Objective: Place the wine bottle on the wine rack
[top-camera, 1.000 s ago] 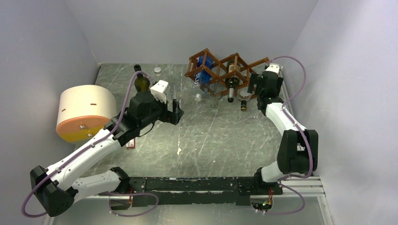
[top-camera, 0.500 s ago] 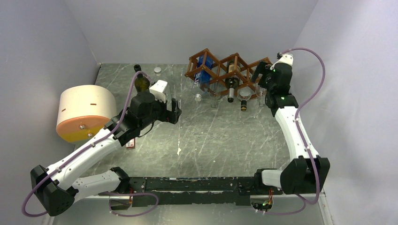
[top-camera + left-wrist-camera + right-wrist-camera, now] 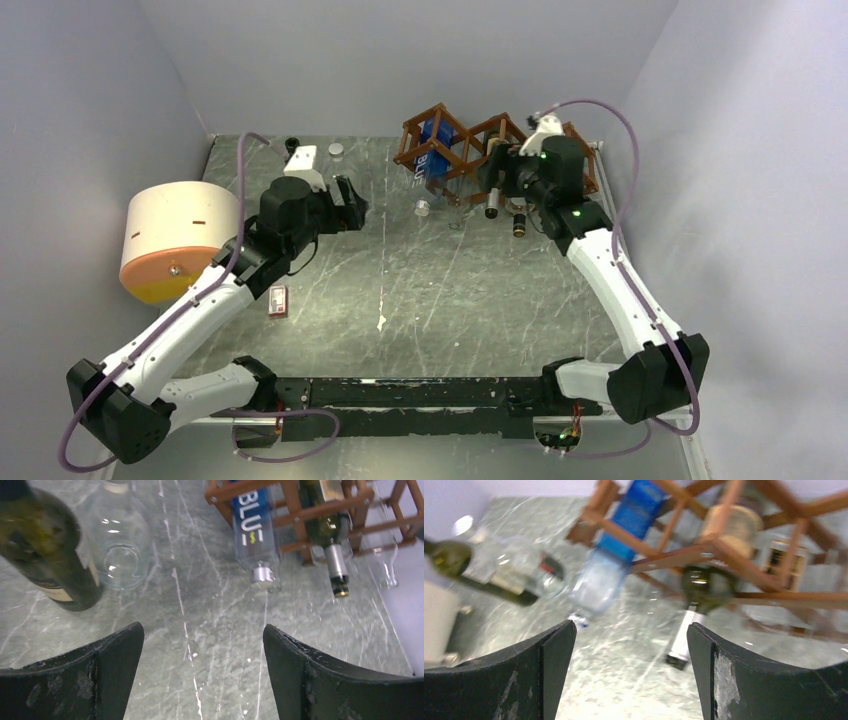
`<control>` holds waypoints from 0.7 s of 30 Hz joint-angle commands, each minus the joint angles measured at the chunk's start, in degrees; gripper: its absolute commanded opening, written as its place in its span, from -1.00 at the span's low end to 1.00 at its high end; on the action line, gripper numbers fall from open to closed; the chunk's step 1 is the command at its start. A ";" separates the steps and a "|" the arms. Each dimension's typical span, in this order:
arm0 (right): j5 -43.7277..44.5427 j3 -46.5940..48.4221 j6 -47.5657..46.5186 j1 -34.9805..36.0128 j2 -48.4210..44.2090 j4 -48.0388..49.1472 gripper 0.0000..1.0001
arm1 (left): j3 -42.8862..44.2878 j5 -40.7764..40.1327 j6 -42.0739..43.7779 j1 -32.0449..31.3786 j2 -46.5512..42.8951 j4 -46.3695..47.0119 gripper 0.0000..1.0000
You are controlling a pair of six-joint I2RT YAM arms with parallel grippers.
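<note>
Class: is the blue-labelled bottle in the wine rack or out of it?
In. The blue-labelled bottle lies through a wine rack opening, slats crossing it, capped neck poking out.

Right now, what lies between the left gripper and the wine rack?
Only bare marble table, seen in the left wrist view; the wine bottle is off to the side.

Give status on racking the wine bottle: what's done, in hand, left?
Done: the reddish-brown wooden lattice wine rack already holds a clear blue-labelled bottle and a dark bottle with a silver-foil neck. In hand: nothing; the left gripper and right gripper are both open and empty. Left: the dark green wine bottle with a cream label sits on the grey marbled table, off the rack; picking and racking remain.
</note>
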 commanded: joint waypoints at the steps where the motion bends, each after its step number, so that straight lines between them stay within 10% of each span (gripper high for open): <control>1: -0.95 2.90 -0.81 7.88 1.88 1.26 0.71 | 1.50 -3.20 -2.61 3.08 -2.62 3.10 0.82; 21: 13.05 31.00 -1.36 33.45 38.27 12.63 0.66 | 1.65 -18.11 3.80 3.48 -19.36 -2.29 0.99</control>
